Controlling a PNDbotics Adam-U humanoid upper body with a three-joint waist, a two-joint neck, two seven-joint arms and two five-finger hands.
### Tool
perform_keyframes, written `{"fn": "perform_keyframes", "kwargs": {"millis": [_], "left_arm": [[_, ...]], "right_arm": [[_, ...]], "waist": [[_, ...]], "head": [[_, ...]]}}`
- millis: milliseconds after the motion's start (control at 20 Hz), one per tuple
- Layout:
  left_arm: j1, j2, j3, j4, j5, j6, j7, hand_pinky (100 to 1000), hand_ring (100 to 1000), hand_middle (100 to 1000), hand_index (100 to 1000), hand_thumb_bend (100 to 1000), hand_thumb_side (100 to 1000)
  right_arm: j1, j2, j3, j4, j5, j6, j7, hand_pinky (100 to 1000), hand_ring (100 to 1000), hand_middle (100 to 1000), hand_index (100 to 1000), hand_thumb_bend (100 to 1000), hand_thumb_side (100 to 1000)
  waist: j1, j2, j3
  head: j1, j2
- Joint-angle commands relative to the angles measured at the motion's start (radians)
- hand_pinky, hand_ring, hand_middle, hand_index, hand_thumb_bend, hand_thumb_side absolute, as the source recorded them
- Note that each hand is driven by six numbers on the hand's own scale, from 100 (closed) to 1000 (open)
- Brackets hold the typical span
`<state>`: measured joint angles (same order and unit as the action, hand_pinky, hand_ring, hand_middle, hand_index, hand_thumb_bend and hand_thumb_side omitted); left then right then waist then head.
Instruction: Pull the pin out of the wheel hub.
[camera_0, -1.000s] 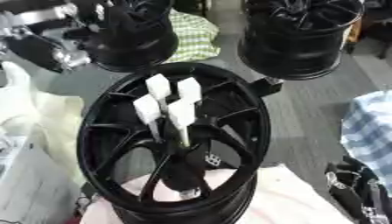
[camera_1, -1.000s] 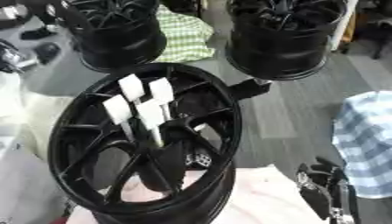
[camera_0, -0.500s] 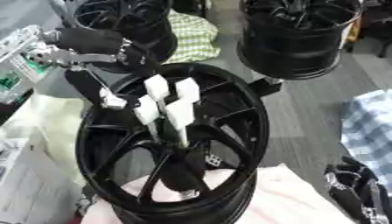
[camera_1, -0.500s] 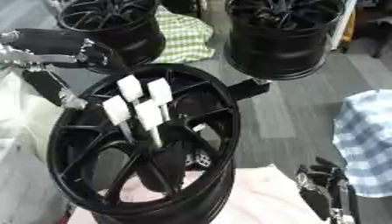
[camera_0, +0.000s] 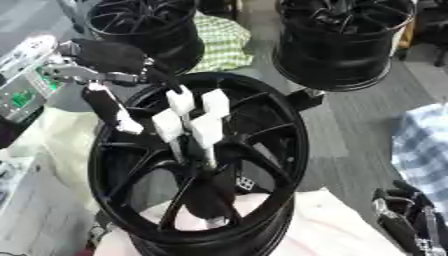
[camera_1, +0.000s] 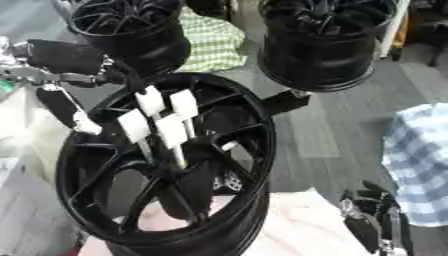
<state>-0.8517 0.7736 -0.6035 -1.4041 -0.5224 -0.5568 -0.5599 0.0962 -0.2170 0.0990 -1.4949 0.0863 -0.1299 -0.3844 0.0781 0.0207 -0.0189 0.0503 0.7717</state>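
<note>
A black wheel hub (camera_0: 114, 200) stands tilted in the middle on a pale pink cloth. Several pins with white block heads (camera_0: 206, 131) stick up from its centre. My left hand (camera_0: 109, 57) comes in from the upper left, over the hub's far-left rim. Its fingers are spread: one long finger (camera_0: 109, 107) hangs down over the rim, and another (camera_0: 166, 80) reaches to just beside the rearmost white pin head (camera_0: 181, 100). Nothing is between its fingers. My right hand (camera_1: 372, 225) rests low at the right edge, away from the hub, fingers relaxed.
Two more black wheel hubs stand behind, one at the back left (camera_0: 144, 25) and one at the back right (camera_0: 346, 45). A green checked cloth (camera_0: 219, 37) lies between them. A blue checked cloth (camera_0: 424, 145) lies at the right, white cloth (camera_0: 44, 150) at the left.
My left hand has moved down and right, toward the pin heads. The hub, pins and right hand have stayed put.
</note>
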Motion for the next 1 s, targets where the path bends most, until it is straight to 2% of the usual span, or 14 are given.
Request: {"fn": "perform_keyframes", "kwargs": {"millis": [50,300,650,1000], "left_arm": [[-0.009,0.018,-0.003,0.002,-0.014,-0.35,-0.347,332,100,761,912,427,644],[0.0,0.015,-0.017,0.005,-0.037,-0.35,-0.347,300,100,752,910,431,642],[0.009,0.01,-0.03,0.01,-0.054,-0.35,-0.347,312,100,759,912,433,635],[0.013,0.001,-0.028,0.028,-0.069,-0.35,-0.347,321,100,763,913,426,546]], "right_arm": [[-0.011,-0.018,-0.001,-0.014,0.01,-0.002,0.001,696,628,630,789,225,243],[-0.012,-0.019,-0.001,-0.015,0.01,-0.001,0.001,696,628,630,789,225,243],[-0.012,-0.019,-0.001,-0.015,0.012,-0.001,0.002,696,628,630,789,226,243],[-0.014,-0.019,0.001,-0.016,0.014,-0.001,0.003,696,628,630,789,227,243]], "waist": [[-0.001,-0.012,-0.001],[-0.001,-0.012,-0.002],[-0.001,-0.012,-0.004],[-0.001,-0.012,-0.006]], "head": [[0.003,-0.002],[0.004,-0.002],[0.005,-0.002],[0.006,-0.002]]}}
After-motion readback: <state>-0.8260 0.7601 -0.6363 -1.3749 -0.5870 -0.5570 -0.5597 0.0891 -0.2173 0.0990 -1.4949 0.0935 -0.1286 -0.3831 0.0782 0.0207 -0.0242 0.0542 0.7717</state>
